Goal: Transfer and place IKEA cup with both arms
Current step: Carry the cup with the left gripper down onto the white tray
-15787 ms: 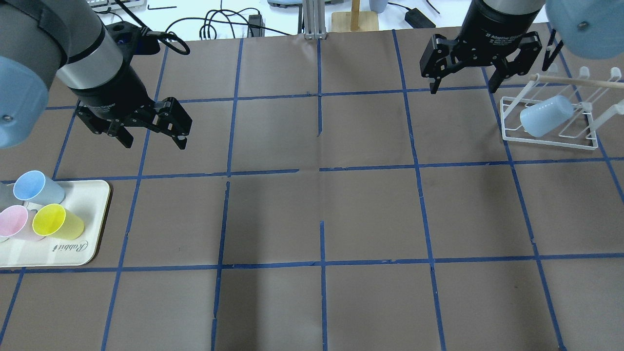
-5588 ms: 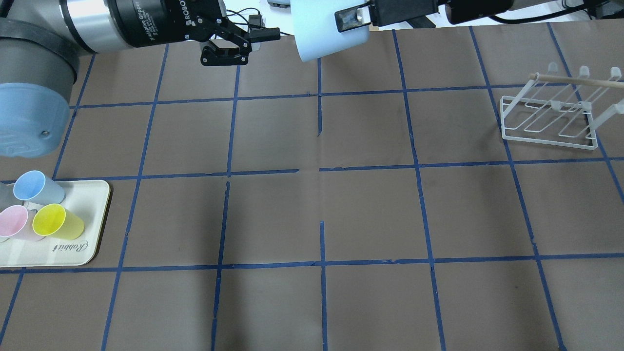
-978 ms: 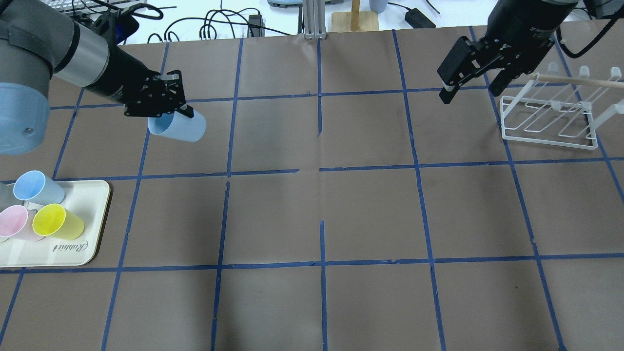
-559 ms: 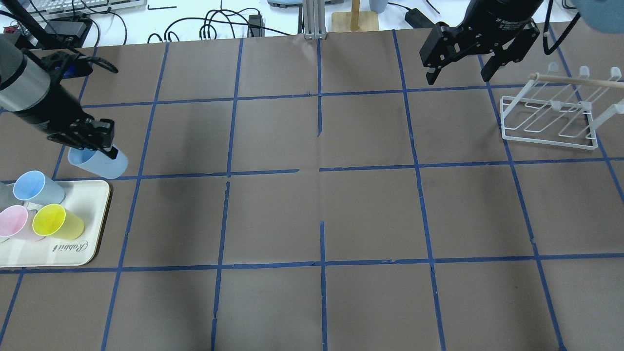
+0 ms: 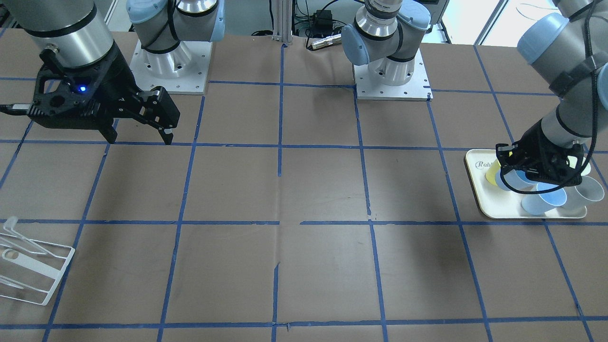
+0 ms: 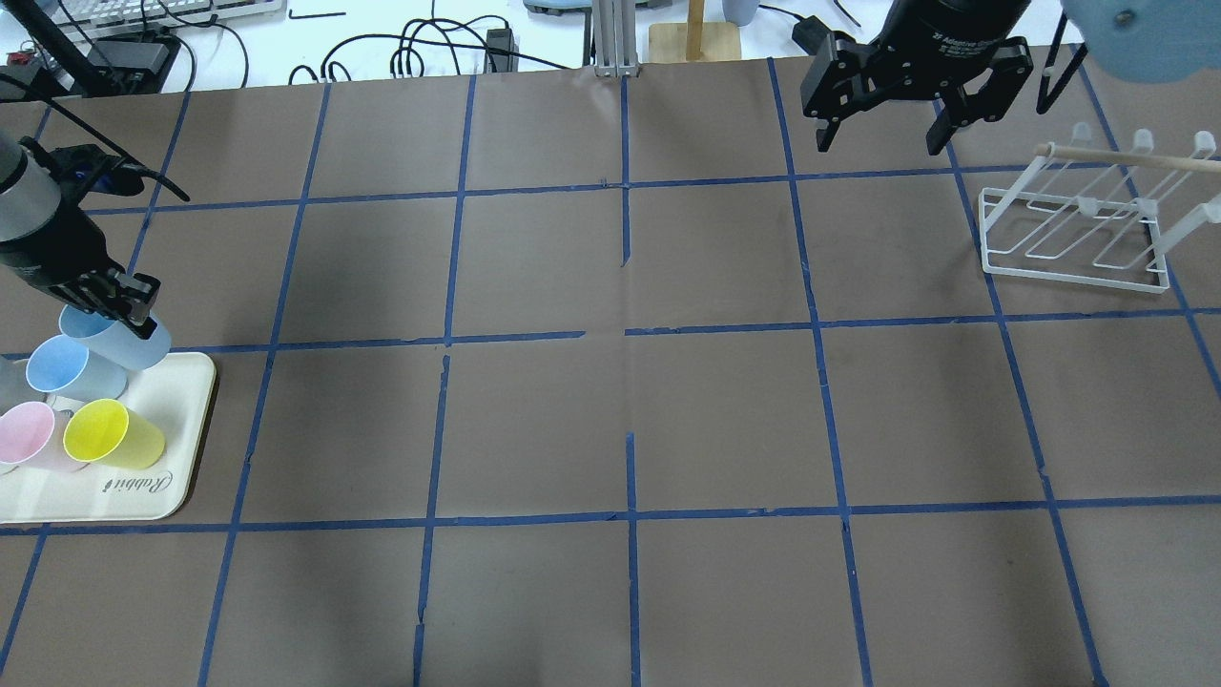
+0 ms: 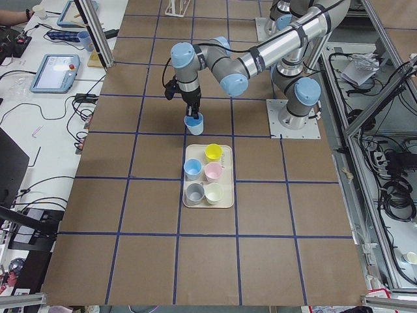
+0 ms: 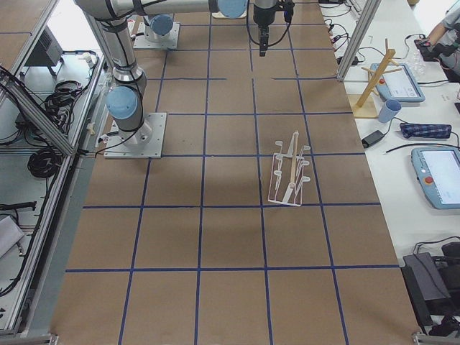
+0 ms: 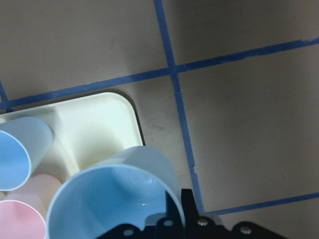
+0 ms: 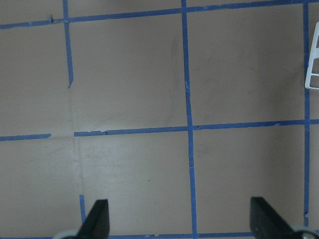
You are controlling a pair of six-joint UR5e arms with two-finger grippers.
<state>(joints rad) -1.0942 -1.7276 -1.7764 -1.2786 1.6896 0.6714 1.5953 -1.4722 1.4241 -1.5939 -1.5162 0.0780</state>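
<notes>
Moved since 0.6 s ago: left gripper has carried the IKEA cup from open table up to a corner of the cream tray; right gripper has drifted a little further from the white wire rack.
Left jaws: clamped on the cup's wall at the rim; the left wrist view shows black finger parts on either side of that rim.
IKEA cup: off the table, tilted, mouth toward the wrist camera, hanging at the tray corner farthest from the robot. Whether it touches the tray I cannot tell.
Neighbours: periwinkle-blue cup just beside it; yellow cup and pink cup further in on the tray.
Step in hand: the set-down, I judge. The cup is already with the receiving arm, so only the placing seems left.
Doing it well: bring the cup fully inside the tray lip before lowering. Right it so the base lands flat. Stay off the periwinkle-blue cup. Part the fingers only once the base is seated, then lift straight up so no finger drags the rim.
Right jaws: spread wide, holding nothing, above bare table near the rack.
</notes>
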